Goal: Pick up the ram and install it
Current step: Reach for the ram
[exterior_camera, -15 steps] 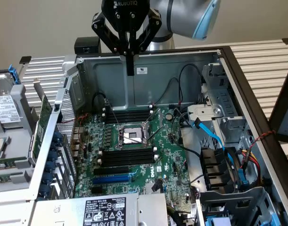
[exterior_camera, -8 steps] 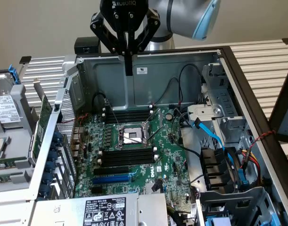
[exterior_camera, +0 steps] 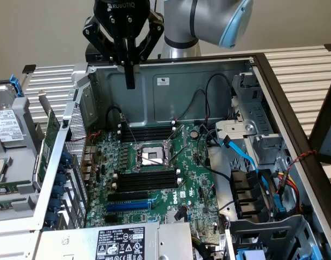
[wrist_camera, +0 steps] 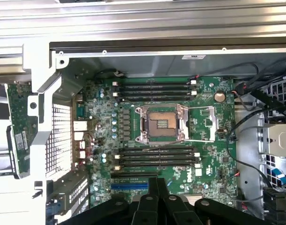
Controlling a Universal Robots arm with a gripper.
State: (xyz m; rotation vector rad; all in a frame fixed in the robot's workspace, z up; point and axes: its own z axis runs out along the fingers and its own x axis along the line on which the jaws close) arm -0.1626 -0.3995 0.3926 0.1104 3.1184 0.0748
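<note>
Pincer (exterior_camera: 130, 82), top cut off, closed over motherboard (exterior_camera: 193, 176)

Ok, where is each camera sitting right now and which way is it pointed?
Exterior view: off the arm, raised, angled down into the open computer case onto the motherboard; the arm and tool hang at the case's far side.
Wrist view: on the wrist, looking straight down on the motherboard; the tool's fingers show.
Both share the CPU socket, memory slots and the green card by the case's left wall.
</note>
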